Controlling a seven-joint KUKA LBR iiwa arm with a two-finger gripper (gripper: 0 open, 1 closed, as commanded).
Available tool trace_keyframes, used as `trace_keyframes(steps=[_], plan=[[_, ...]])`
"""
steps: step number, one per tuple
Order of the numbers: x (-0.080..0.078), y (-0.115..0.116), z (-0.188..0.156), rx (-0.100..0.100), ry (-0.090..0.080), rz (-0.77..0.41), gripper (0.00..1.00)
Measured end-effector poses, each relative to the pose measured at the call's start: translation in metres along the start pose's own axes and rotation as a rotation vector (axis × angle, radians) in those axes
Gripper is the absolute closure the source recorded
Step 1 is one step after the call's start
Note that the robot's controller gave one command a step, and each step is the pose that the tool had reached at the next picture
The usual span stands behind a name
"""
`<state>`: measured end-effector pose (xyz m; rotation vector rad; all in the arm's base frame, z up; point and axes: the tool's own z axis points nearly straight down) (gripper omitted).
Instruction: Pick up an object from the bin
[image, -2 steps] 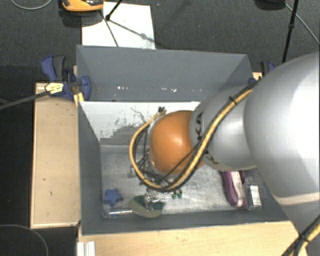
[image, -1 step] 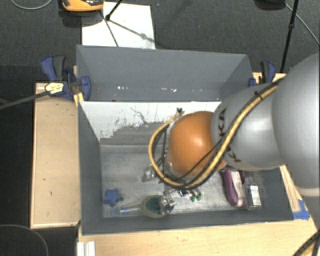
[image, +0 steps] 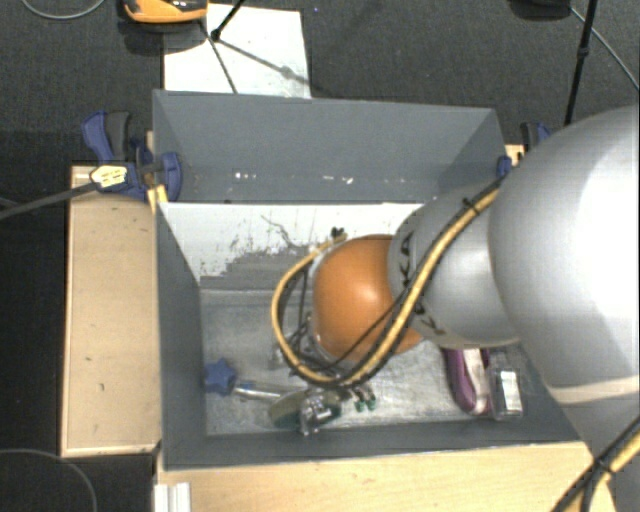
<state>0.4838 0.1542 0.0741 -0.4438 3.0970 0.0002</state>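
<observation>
The hand (image: 313, 410) is seen low in the grey bin (image: 185, 330), close to the floor near the front wall, under the arm's orange cover (image: 350, 300) and its looped cables (image: 283, 320). The step in hand is judged to be the descent onto a thing or the grasp itself. Whether the hand is spread or pressed together cannot be told, and nothing is seen pinched in it. A small olive-green thing (image: 288, 405) lies nearest, just beside the hand toward the view's left, and 2 small green bits (image: 364, 403) lie on the other side. A tool with a blue handle (image: 219, 377) and a thin metal shaft is laid further left on the floor. A purple thing (image: 463, 380) and a pale grey block (image: 506, 390) are found side by side, by the right wall. A firm closing on whatever sits under the hand is called for next, then a straight lift clear of the walls.
</observation>
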Motion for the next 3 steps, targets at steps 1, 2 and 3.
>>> trace_keyframes(steps=[1,2,3], plan=[[-0.016,0.063,0.001,-0.001,-0.005,-0.438,0.0],[-0.013,0.061,0.002,0.0,0.003,-0.429,1.0],[-0.017,0.061,-0.096,-0.004,0.003,-0.425,1.0]])
